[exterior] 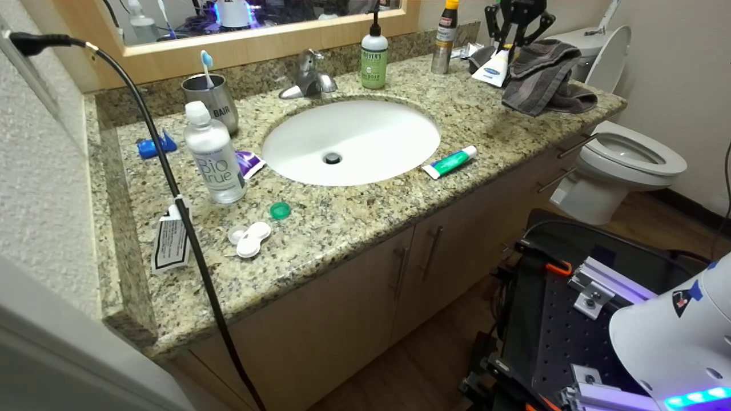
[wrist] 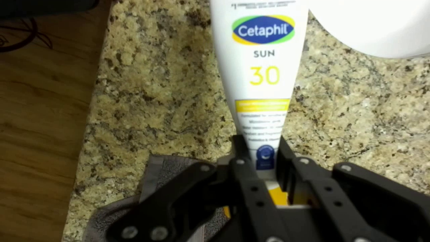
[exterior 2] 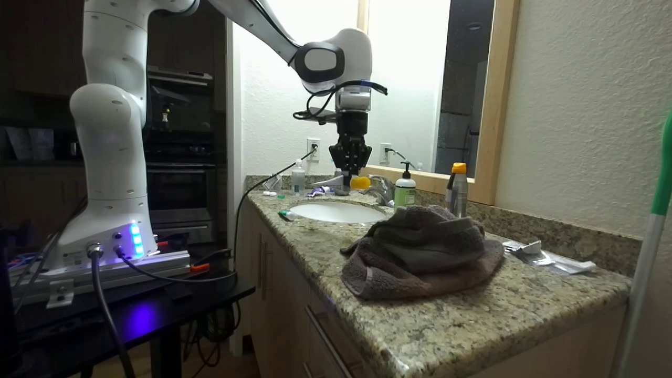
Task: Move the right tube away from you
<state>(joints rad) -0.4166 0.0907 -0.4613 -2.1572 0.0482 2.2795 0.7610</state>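
The right tube is a white Cetaphil tube [wrist: 262, 67] with a yellow-orange cap. My gripper [wrist: 260, 156] is shut around its narrow cap end, with the wide flat end pointing up in the wrist view. In both exterior views the tube [exterior: 491, 69] [exterior 2: 331, 181] hangs tilted in the gripper [exterior: 510, 45] [exterior 2: 350, 176]. It is held above the counter between sink and towel. Part of its cap end is hidden by the fingers in the wrist view. A green and white tube [exterior: 451, 162] lies at the counter's front edge beside the sink; it also shows small in an exterior view [exterior 2: 287, 214].
A crumpled grey towel [exterior: 542, 74] [exterior 2: 415, 252] lies right by the gripper. The white sink [exterior: 371, 131], soap bottle [exterior: 374, 63] and spray can [exterior: 445, 37] are nearby. A clear bottle [exterior: 216, 160] and metal cup [exterior: 220, 108] stand beyond the sink.
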